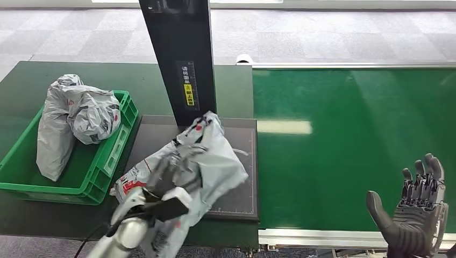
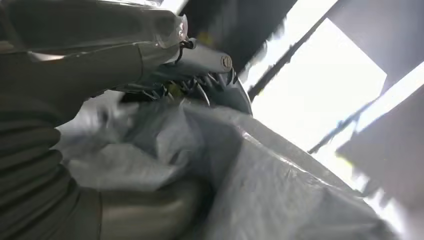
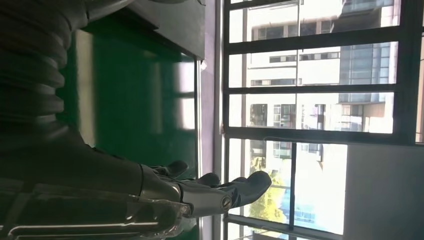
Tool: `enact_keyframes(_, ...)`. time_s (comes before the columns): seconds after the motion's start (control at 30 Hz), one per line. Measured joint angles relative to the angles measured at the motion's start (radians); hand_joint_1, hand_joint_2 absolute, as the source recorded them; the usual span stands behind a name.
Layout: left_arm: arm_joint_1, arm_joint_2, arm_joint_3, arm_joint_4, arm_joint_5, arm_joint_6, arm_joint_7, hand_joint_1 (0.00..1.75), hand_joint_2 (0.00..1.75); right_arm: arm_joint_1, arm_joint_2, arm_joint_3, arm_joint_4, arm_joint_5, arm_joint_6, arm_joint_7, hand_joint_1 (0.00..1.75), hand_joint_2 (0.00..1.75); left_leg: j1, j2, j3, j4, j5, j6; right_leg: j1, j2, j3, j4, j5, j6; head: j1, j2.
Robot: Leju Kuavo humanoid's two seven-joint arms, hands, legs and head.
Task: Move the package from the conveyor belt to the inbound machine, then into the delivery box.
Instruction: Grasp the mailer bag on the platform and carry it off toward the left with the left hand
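The left hand (image 1: 164,185) grips the grey package (image 1: 201,161) over the inbound machine's plate (image 1: 242,199) for scanning, while the right hand (image 1: 417,212) hovers empty, fingers spread

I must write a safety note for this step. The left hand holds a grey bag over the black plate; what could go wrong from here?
1. The left hand grips the soft grey bag by loose plastic, so it could slip out during the move.
2. The green crate already holds two bags, one above its rim; the new bag might slide off or catch the wall.
3. The black post stands close behind the bag, so a high swing might hit it.
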Motion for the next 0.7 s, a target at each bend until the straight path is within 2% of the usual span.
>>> enact_keyframes(0.03,-0.002,0.012,0.065,-0.085,0.074,0.017,-0.021,1.75,1.75,0.004,0.001,0.012,0.004,0.006,-0.001,-0.002,0.00,1.75,0.000,-0.001,-0.001,0.000,0.000,0.000,0.000,-0.001,-0.001,0.000,0.000,0.000,0.000,0.000)
enact_keyframes(0.1,-0.012,0.024,0.165,-0.191,0.116,-0.034,-0.052,1.75,1.75,0.007,0.001,0.041,0.010,0.020,-0.007,-0.001,0.00,1.75,0.001,-0.004,0.000,0.000,0.001,-0.001,0.001,-0.004,-0.001,0.000,-0.002,-0.001,0.000,0.000)
enact_keyframes(0.17,-0.020,0.027,0.217,-0.246,0.087,-0.089,-0.080,1.75,1.75,0.008,0.001,0.069,0.012,0.037,-0.025,0.000,0.00,1.75,0.001,-0.006,-0.001,0.000,0.001,-0.002,0.001,-0.006,-0.001,0.001,-0.003,-0.001,0.000,0.000)
enact_keyframes(0.23,-0.040,0.025,0.248,-0.274,0.073,-0.083,-0.086,1.75,1.75,0.009,-0.001,0.096,0.012,0.052,-0.051,-0.002,0.00,1.75,0.001,-0.006,-0.002,0.000,0.001,-0.002,0.001,-0.007,-0.001,0.001,-0.003,-0.001,0.000,0.000)
enact_keyframes(0.5,-0.063,0.023,0.327,-0.348,0.066,0.053,-0.111,1.75,1.75,0.022,-0.020,0.224,0.012,0.111,-0.078,-0.016,0.00,1.75,0.001,-0.006,-0.002,0.000,0.001,-0.002,0.001,-0.006,-0.001,0.001,-0.002,-0.001,0.000,0.000)
enact_keyframes(0.7,-0.069,0.023,0.381,-0.380,-0.115,0.187,-0.032,1.75,1.75,0.019,-0.045,0.299,0.026,0.109,-0.098,-0.019,0.00,1.75,0.001,-0.006,-0.002,-0.001,0.001,-0.002,0.001,-0.006,-0.001,0.001,-0.002,-0.001,0.000,0.000)
